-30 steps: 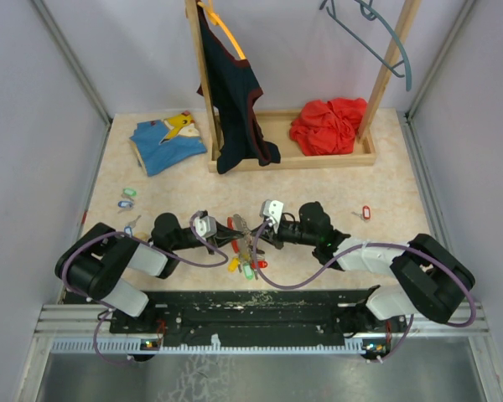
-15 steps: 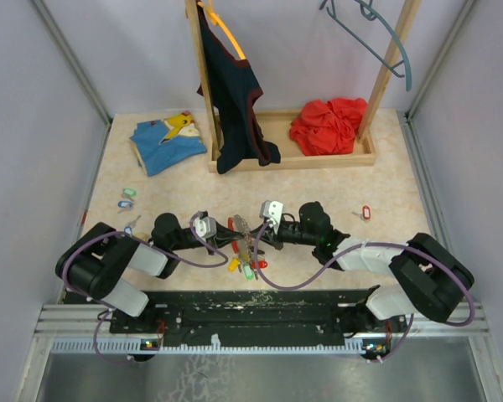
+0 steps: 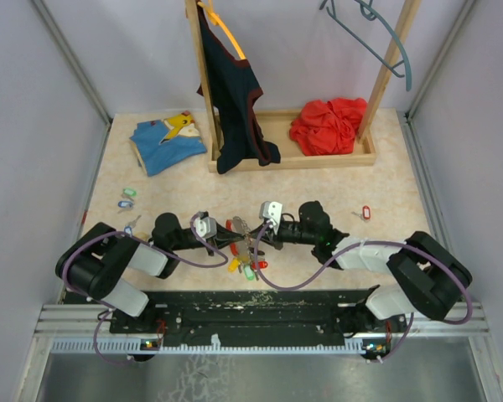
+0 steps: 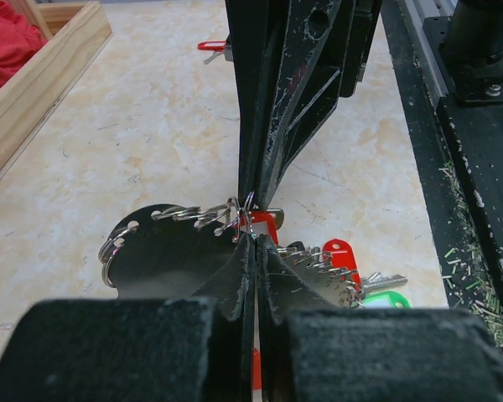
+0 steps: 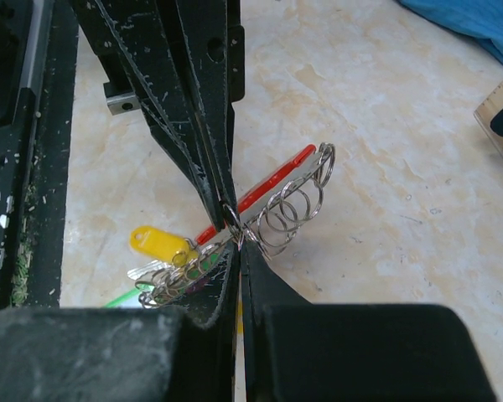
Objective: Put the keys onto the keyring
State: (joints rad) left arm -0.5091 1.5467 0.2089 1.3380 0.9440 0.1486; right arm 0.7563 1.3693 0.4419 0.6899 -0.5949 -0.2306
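Top external view places the keys (image 3: pixel 245 255), a bunch with red, yellow and green tags, hanging above the table (image 3: pixel 335 180) near its front edge, midway between the arms. The keyring (image 5: pixel 292 208), a row of silver loops, is pinched from both sides. The left gripper (image 4: pixel 251 251) and right gripper (image 5: pixel 237 251) are both clamped on it, tips meeting. Three loose tagged keys (image 3: pixel 127 198) lie far left, and one red-tagged key (image 3: pixel 365 212) lies right.

Lab test cell, plain walls (image 3: pixel 33 126), aluminium rail (image 3: pixel 453 331)
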